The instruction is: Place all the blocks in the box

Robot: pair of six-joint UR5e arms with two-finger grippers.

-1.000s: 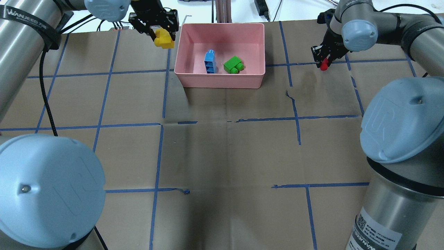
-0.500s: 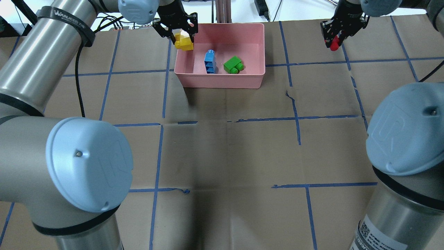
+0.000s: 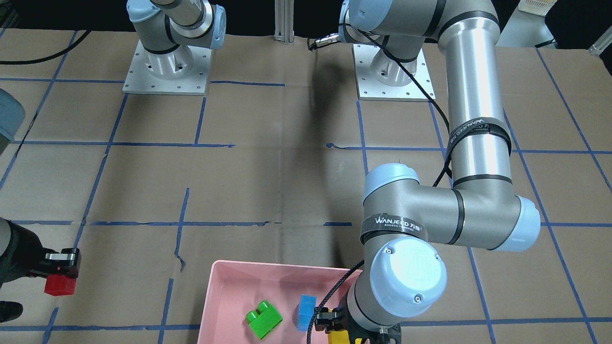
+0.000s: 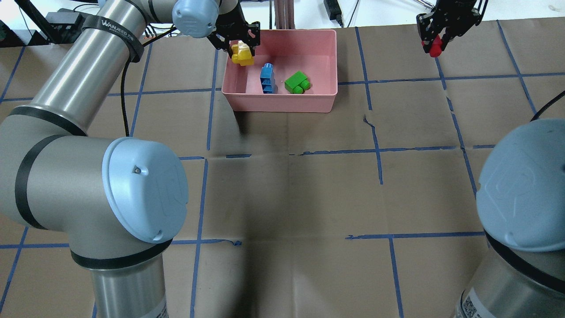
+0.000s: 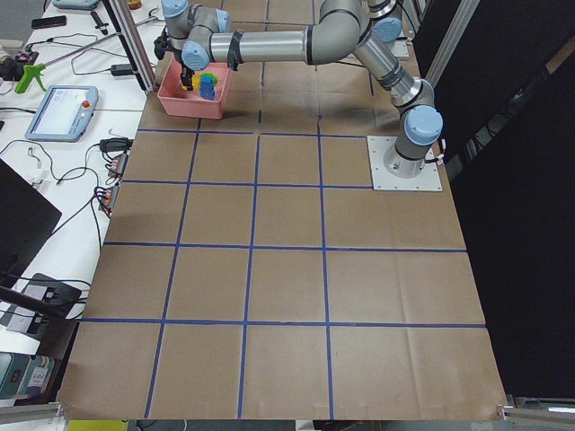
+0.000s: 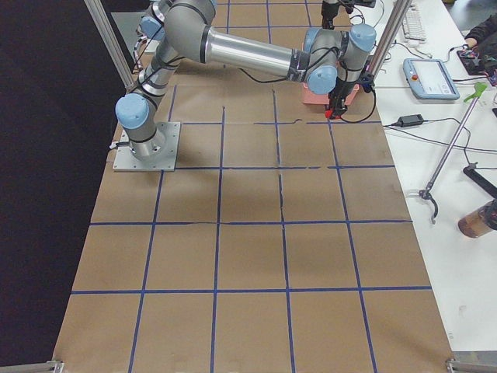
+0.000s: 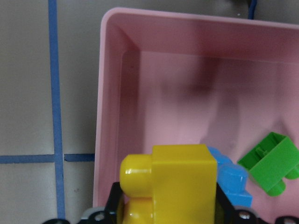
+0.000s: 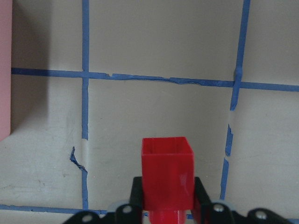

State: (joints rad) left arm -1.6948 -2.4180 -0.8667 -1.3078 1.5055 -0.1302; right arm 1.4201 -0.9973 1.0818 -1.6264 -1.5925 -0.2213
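The pink box (image 4: 318, 42) stands at the table's far middle and holds the light blue block (image 4: 267, 78) and the green block (image 4: 296, 82). My left gripper (image 4: 241, 46) is shut on the yellow block (image 4: 242, 53) and holds it above the box's far left corner; the block shows in the lower middle of the left wrist view (image 7: 180, 184). My right gripper (image 4: 435, 42) is shut on the small red block (image 4: 435, 47) and holds it above the table, well to the right of the box. The red block also shows in the right wrist view (image 8: 167, 172) and the front view (image 3: 60, 285).
Brown paper with blue tape lines (image 4: 287, 154) covers the table. The left arm's elbow (image 4: 145, 190) and the right arm's elbow (image 4: 525, 185) bulk large near the front corners. Cables and a metal post (image 4: 282, 13) lie beyond the far edge.
My left gripper has carried the yellow block rightward, from left of the box to over its far left corner. My right gripper has lifted the red block almost straight up.
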